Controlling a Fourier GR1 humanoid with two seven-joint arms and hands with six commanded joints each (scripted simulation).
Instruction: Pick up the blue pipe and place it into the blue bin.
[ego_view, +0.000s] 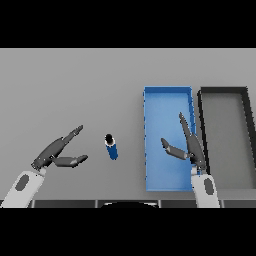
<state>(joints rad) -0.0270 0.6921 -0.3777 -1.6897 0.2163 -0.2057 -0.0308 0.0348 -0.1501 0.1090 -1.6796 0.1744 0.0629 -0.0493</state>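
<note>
Right hand (192, 150) over blue bin (167, 95).

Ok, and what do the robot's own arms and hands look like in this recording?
Both arms end in white, rounded forearm shells, each with a dark grey oval inset near the wrist. The left hand and right hand are dark grey, with slim segmented fingers and a separate thumb. No cables, lettering or sleeves show. The two limbs look like mirror copies of each other.

A flat grey table (65, 85) fills the whole view; the light is even and soft.
</note>
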